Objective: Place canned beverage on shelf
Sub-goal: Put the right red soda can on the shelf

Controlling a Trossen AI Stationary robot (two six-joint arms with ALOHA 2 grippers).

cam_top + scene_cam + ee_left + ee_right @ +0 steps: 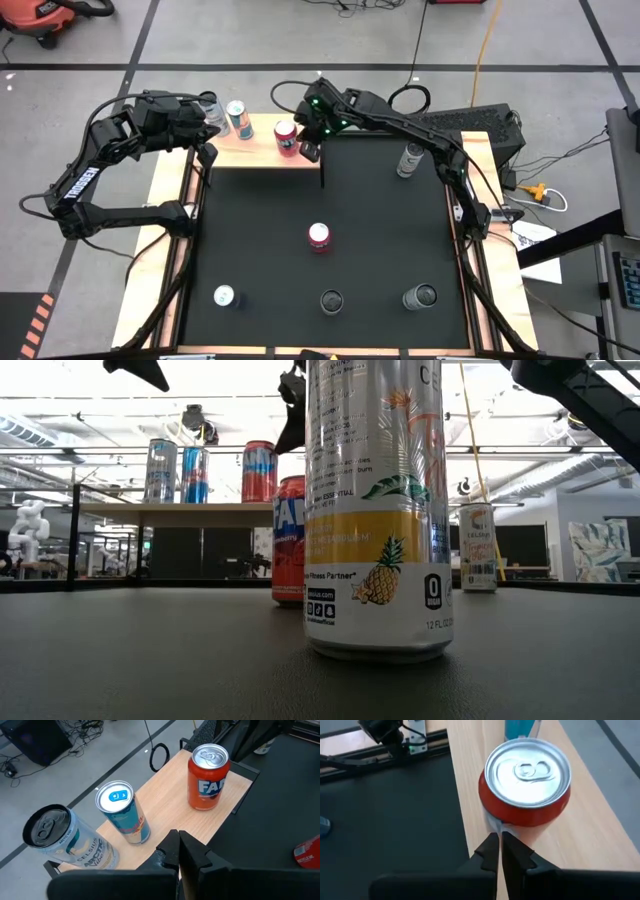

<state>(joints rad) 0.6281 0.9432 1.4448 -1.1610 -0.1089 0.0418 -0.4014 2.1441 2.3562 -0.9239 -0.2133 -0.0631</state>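
Right now I have three cans standing upright on the shelf [262, 145], the pale wood board at twelve o'clock of the desk: a silver-grey one [209, 108], a blue-topped one [238, 117] and the red can [286, 137], which sits nearest the shelf's inner edge. My right claw [499, 851] has its fingers pressed together just beside the red can and holds nothing; I read that as a push, the can being nudged further along the shelf. My left claw [178, 851] is also closed and empty, hanging over the shelf's left end near the other two cans.

Five more cans wait on the black mat [260, 250]: a red-and-white one [319, 236] near the centre, a pale one [410, 158] around two o'clock, and three along the six o'clock edge [331, 301].

The cans are smooth aluminium cylinders with pull-tab lids, likely slippery and easy to tip. The shelf's surface looks flat with a fine grain; the mat is matte and dull.
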